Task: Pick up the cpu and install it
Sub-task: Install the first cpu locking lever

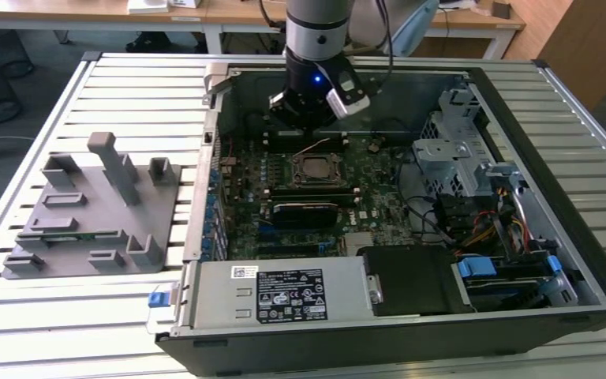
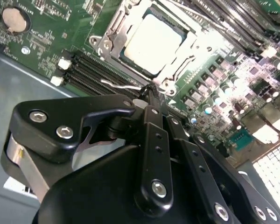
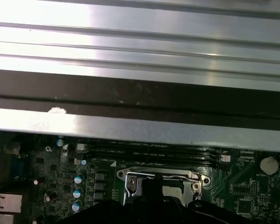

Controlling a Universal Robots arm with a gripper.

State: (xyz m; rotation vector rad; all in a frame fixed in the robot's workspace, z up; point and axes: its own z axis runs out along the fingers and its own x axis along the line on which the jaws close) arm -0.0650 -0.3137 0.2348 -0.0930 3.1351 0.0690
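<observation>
Case (image 1: 514, 260), a black tower laid on its side with the panel off, takes up most of the slatted table (image 1: 124, 71) in the exterior view, so the board (image 1: 382, 197) faces up for work from above; beside it, toward the exterior view's left, stands a grey plastic fixture (image 1: 92, 209), its slots and posts probably there to present parts at a known spot; arm (image 1: 319, 31) comes straight down into the case, its gripper (image 1: 308, 118) hanging just behind the socket (image 1: 317, 170), near the back wall; in the second wrist view the gripper (image 2: 149, 88) has its fingers (image 2: 154, 121) pressed together to a narrow point, clenched with no part between them, and the tip sits close to the thin wire lever (image 2: 121, 85) at the socket's edge, though contact I cannot judge; cpu (image 2: 154, 43), pale and square, already lies flat inside the socket frame, which looks unlatched around it; the first wrist view catches the same socket (image 3: 161, 182) past the case wall (image 3: 140, 126)
</observation>
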